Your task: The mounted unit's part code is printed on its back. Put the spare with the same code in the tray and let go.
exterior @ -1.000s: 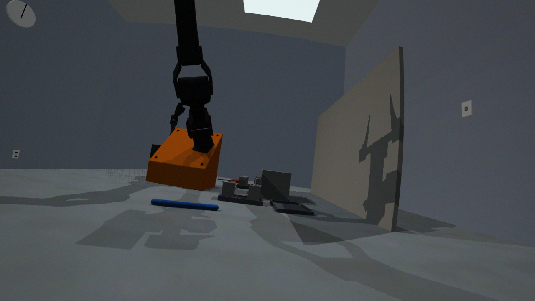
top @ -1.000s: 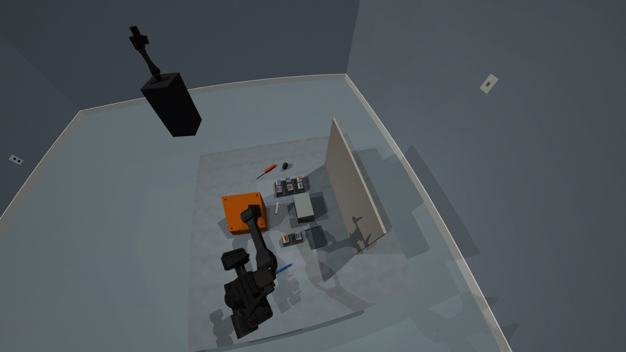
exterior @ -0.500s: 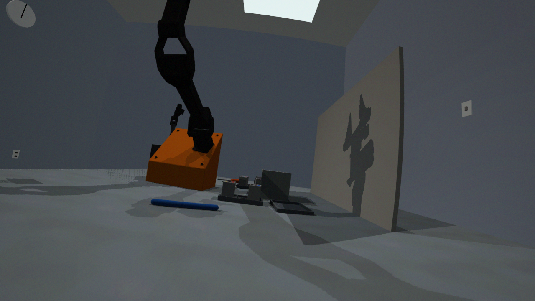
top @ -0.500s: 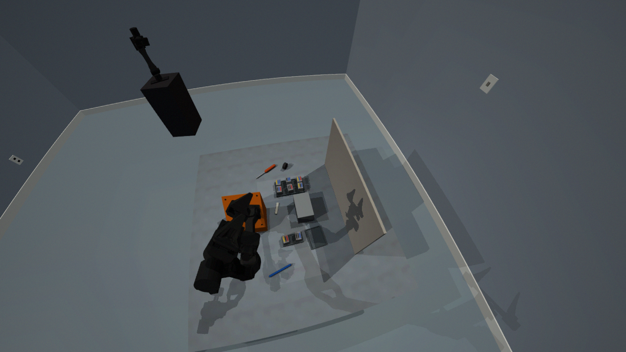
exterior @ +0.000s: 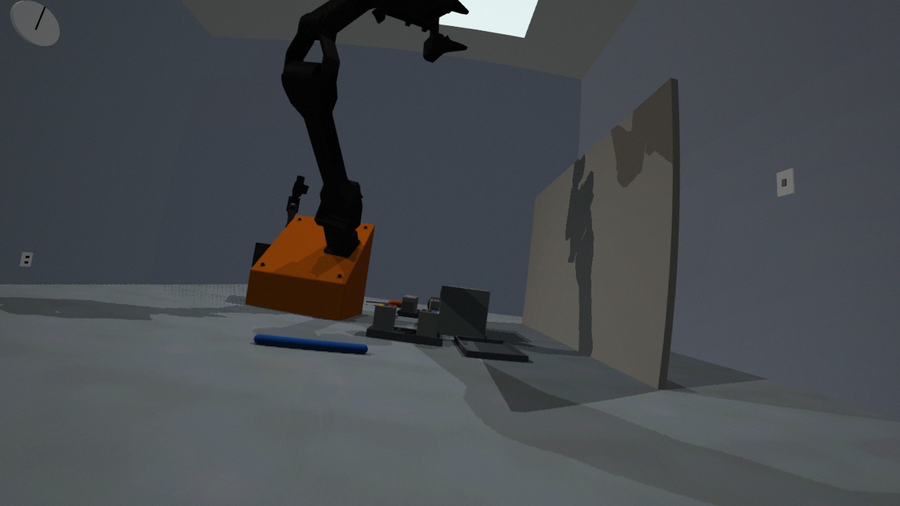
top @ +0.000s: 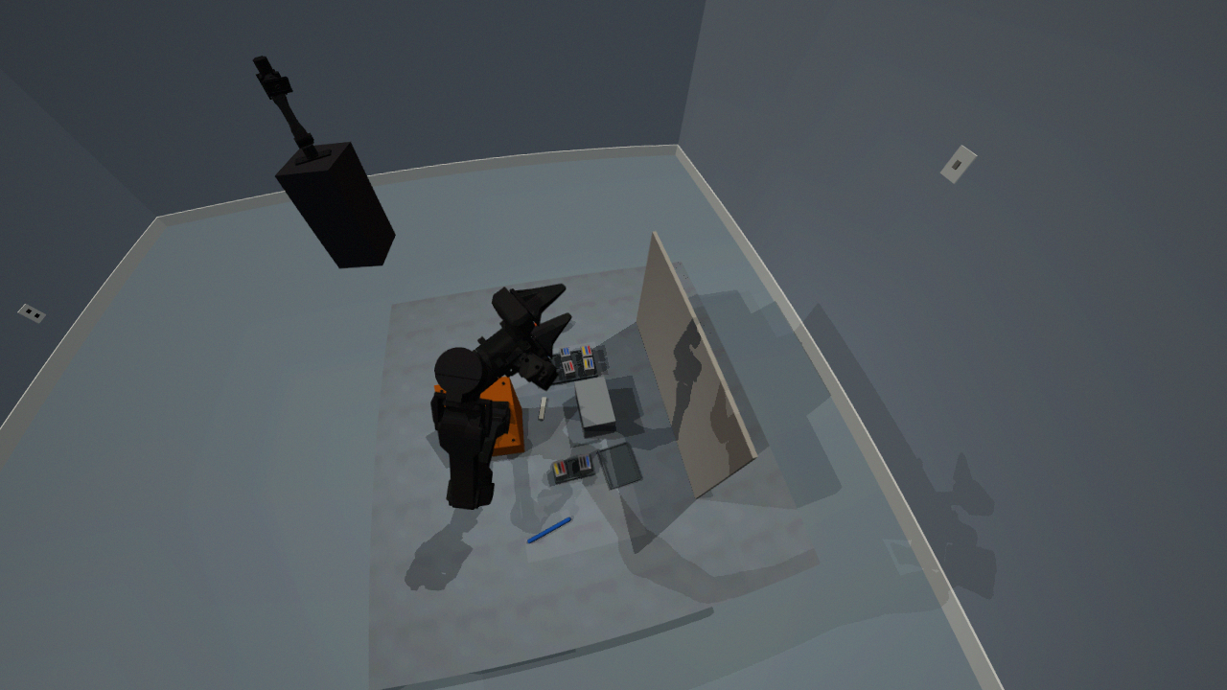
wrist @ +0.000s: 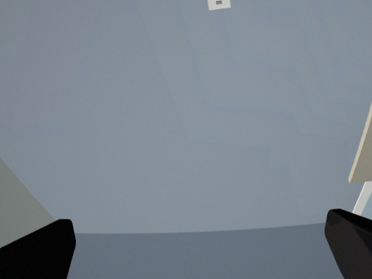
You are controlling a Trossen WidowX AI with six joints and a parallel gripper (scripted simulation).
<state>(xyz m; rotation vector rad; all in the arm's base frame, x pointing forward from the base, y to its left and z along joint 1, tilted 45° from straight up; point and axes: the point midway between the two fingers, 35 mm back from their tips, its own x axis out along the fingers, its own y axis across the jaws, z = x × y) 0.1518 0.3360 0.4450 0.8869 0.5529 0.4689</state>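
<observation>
My gripper (top: pixel 565 303) (exterior: pixel 466 29) (wrist: pixel 201 229) is wide open and empty, high above the table, pointing toward the tan panel's side. The dark shallow tray (top: pixel 627 484) (exterior: pixel 493 357) lies empty near the front rack. The front rack (top: pixel 573 477) (exterior: pixel 404 338) holds two grey units with coloured labels, one left (top: pixel 560 468) (exterior: pixel 384 317) and one right (top: pixel 585 462) (exterior: pixel 427 322). Several labelled units stand in the back rack (top: pixel 576 379), partly hidden by my arm. Which unit is the mounted one, and any code on its back, I cannot tell.
A grey block (top: pixel 595 402) (exterior: pixel 464 311) stands between the racks. A tall tan panel (top: pixel 686 356) (exterior: pixel 604 251) stands on the right. A blue rod (top: pixel 548 530) (exterior: pixel 310 343) lies in front. My arm rises from the orange base (top: pixel 512 435) (exterior: pixel 299 294).
</observation>
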